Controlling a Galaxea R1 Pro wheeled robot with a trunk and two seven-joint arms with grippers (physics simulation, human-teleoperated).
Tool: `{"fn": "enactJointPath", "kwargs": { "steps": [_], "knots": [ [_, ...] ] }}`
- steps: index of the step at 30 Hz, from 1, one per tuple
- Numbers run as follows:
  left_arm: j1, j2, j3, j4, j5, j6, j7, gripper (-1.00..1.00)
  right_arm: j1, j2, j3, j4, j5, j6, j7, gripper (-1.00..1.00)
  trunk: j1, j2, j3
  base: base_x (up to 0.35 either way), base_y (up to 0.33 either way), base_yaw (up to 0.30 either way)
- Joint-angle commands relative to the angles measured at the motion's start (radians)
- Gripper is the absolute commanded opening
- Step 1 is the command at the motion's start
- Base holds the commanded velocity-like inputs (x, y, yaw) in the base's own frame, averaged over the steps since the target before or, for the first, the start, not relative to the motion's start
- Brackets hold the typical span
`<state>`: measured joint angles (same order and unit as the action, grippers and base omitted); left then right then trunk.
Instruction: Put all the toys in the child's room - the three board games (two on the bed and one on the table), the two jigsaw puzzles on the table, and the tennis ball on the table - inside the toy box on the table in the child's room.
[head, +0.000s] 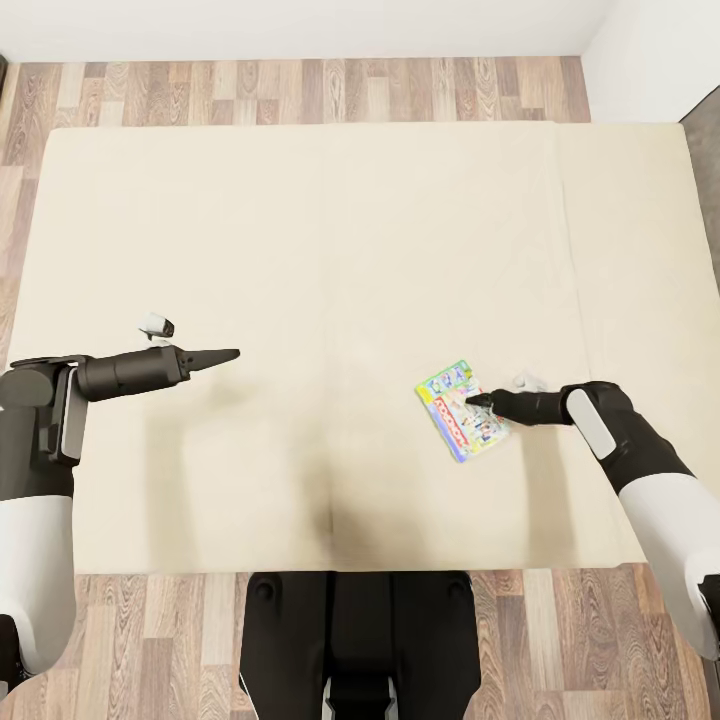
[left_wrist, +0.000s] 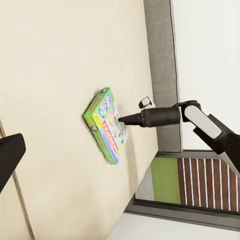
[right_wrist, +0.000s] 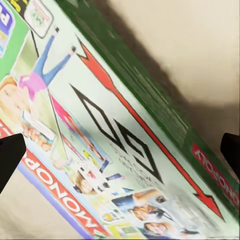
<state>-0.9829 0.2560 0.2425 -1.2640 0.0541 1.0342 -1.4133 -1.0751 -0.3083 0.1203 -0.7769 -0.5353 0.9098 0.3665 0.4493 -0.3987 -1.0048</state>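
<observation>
While the robot stands at the near edge of the bed (head: 300, 250), the white-and-green board game (head: 462, 410) lies flat on the beige sheet, toward the near right corner and turned askew to the bed's edges. The right gripper (head: 481, 402) reaches in from the right, low over the box's lid; in the right wrist view its two dark fingertips (right_wrist: 10, 157) stand wide apart, one over each side of the lid, so the jaws are apart and not clamped on it. The left gripper (head: 228, 354) hangs over the left half of the bed, well apart from the game; whether its jaws are apart cannot be told. Wood-plank floor (head: 300, 90) borders the bed's far edge.
</observation>
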Motion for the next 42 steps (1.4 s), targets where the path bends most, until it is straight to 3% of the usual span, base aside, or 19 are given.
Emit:
{"fn": "enactJointPath", "kwargs": {
  "steps": [1,8,29,42],
  "knots": [
    [0.0,0.0,0.0,0.0,0.001,0.01,-0.003,1.0,0.0,0.0,0.003,0.0,0.014,0.009,0.005,1.0,0.001,-0.001,-0.001,0.0,0.0,0.0],
    [0.0,0.0,0.0,0.0,0.001,0.01,-0.003,1.0,0.001,0.003,0.004,-0.001,0.014,0.04,0.005,1.0,0.001,-0.001,-0.001,0.0,0.0,0.0],
    [0.0,0.0,-0.001,0.0,0.001,0.01,-0.002,1.0,0.003,0.014,0.004,-0.001,0.008,0.029,0.011,1.0,0.001,-0.001,-0.001,0.0,0.0,0.0],
    [0.0,-0.001,-0.002,0.0,0.001,0.01,0.002,1.0,0.003,0.012,0.003,0.001,0.009,0.029,0.083,1.0,0.001,-0.001,-0.001,0.0,0.0,0.0]
  ]
}}
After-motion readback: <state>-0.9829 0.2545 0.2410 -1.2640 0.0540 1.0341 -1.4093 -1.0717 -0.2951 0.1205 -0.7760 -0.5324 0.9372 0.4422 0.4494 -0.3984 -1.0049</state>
